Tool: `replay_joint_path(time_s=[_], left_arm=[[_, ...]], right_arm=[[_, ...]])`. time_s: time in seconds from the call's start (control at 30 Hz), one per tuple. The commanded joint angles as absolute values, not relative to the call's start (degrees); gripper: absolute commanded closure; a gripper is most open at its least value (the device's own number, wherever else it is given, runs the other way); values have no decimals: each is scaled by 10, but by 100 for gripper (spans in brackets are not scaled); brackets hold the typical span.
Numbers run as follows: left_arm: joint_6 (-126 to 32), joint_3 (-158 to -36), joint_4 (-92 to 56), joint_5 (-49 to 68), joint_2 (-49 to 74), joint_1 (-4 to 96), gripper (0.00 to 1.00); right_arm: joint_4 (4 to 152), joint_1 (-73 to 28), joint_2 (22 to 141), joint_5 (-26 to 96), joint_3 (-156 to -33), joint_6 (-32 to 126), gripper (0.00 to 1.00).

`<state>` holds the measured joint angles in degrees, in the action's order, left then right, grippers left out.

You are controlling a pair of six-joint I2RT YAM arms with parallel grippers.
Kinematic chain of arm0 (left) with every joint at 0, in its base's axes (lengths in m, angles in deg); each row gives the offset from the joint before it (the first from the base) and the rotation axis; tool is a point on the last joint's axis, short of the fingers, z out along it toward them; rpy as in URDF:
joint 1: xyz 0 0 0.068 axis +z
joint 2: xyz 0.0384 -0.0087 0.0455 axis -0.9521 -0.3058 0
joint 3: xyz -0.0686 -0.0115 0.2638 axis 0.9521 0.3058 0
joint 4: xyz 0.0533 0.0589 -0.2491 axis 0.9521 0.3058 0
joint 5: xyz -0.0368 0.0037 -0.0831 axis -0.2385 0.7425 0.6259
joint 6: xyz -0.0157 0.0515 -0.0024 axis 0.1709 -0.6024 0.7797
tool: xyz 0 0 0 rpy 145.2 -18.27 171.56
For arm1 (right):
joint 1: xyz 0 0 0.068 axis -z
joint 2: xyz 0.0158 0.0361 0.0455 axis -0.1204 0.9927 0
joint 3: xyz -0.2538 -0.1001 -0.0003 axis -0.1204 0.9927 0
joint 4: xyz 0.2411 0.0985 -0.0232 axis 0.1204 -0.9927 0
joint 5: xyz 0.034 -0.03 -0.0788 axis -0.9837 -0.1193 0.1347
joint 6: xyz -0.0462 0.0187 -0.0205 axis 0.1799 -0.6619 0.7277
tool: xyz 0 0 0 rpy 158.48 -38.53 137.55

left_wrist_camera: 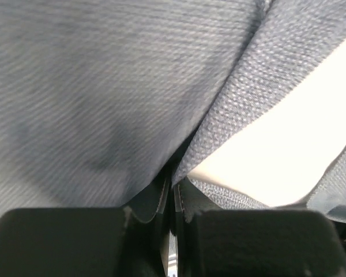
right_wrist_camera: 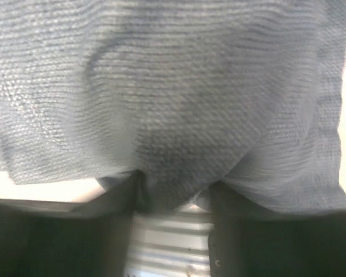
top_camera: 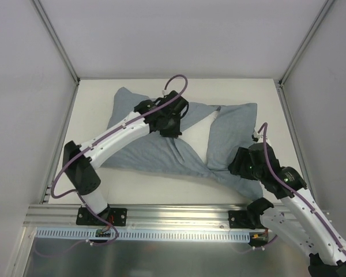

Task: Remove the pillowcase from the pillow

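Left gripper (left_wrist_camera: 172, 199) pinches pillowcase (top_camera: 144, 147) fold; right gripper (right_wrist_camera: 174, 199) opens at its near-right edge. Table (top_camera: 203, 135) shows mid-case, cloth's long axis left-right. No readable text.

Plain white desk (top_camera: 92, 95) boxed in by pale grey wall panels (top_camera: 179, 34) on three sides, slim metal corner posts (top_camera: 55, 37) running up the back corners, silver aluminium rail (top_camera: 179, 214) along the near edge, shiny steel sheet (top_camera: 161, 257) below it, soft even light, no harsh shadows

White table (top_camera: 132, 190), grey enclosure walls (top_camera: 23, 86), aluminium rail (top_camera: 179, 214) at near edge.
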<state>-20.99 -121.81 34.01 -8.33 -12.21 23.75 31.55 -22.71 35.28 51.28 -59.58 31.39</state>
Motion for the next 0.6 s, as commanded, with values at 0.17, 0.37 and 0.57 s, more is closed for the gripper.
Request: replay_joint_path(time_s=[0.17, 0.37, 0.57], left_arm=[[-169, -1148, 326, -86, -24, 247, 100], [-161, -1127, 315, -73, -29, 246, 100], [-152, -1112, 316, -69, -10, 245, 100]], right_arm=[[259, -295, 478, 628, -807, 381, 18], [342, -355, 607, 642, -887, 398, 12], [376, -334, 728, 645, -903, 402, 36]])
